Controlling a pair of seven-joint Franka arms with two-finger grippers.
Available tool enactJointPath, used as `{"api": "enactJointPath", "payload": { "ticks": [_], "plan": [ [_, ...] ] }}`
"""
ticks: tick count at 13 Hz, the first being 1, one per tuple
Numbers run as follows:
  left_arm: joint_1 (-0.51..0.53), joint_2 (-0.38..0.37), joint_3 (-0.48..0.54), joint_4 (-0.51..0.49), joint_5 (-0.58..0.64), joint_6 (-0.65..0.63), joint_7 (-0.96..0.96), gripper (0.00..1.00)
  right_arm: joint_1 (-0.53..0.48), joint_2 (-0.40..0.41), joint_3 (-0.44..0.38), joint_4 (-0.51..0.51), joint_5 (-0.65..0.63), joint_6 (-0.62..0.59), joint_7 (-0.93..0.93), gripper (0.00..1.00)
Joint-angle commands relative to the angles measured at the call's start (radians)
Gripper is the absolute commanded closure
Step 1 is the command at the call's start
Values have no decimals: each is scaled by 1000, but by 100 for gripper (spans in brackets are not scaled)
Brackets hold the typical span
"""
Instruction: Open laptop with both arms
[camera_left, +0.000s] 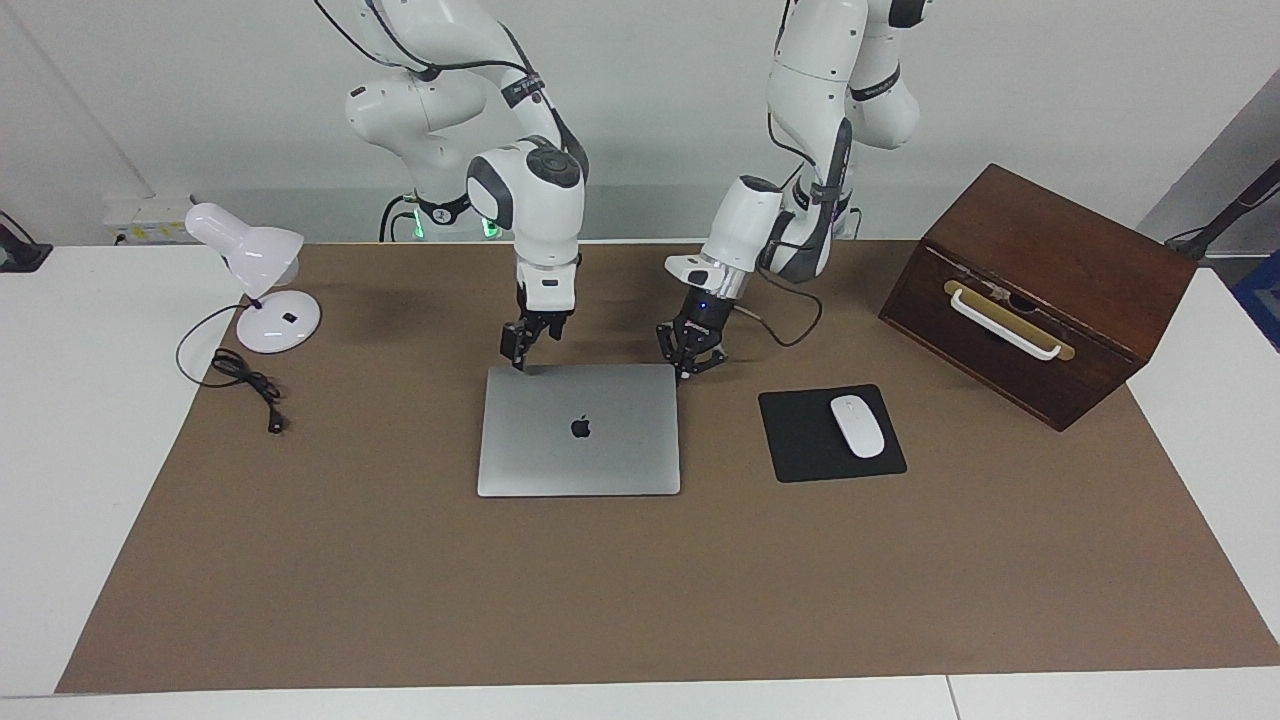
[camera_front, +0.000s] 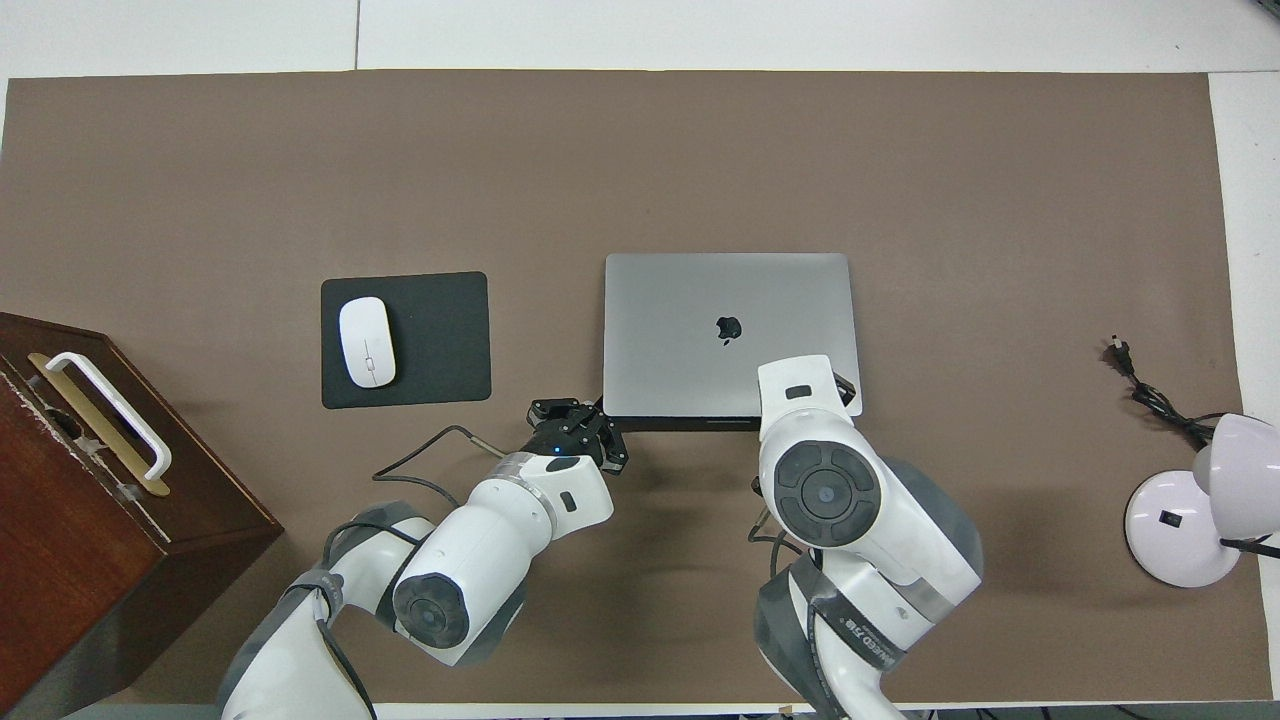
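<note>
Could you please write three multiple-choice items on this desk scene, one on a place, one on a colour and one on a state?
1. Where is the mouse?
A. on the black pad
B. on the laptop
C. in the wooden box

2. What colour is the lamp?
A. black
B. white
C. red

3. What state is the laptop in?
A. shut and flat
B. partly open
C. fully open

Answers: 1 A, the mouse lies on the pad toward the left arm's end of the table. 2 B, the lamp's shade and base are both white. 3 B, the lid with its logo is slightly raised, while the left gripper, its fingers shut, and the right gripper sit at the two corners of the laptop nearest the robots.
</note>
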Motion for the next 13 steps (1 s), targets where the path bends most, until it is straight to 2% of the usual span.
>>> {"api": "enactJointPath", "payload": {
  "ticks": [1, 9, 13],
  "plan": [
    [-10, 26, 10, 31, -10, 26, -7, 100, -1, -12, -1, -18, -22, 23, -8, 0],
    [-1, 27, 18, 55, 54, 26, 6, 100, -1, -12, -1, -18, -22, 23, -8, 0],
    [40, 29, 18, 56, 152, 24, 8, 100, -1, -12, -1, -18, -22, 23, -8, 0]
  ]
}}
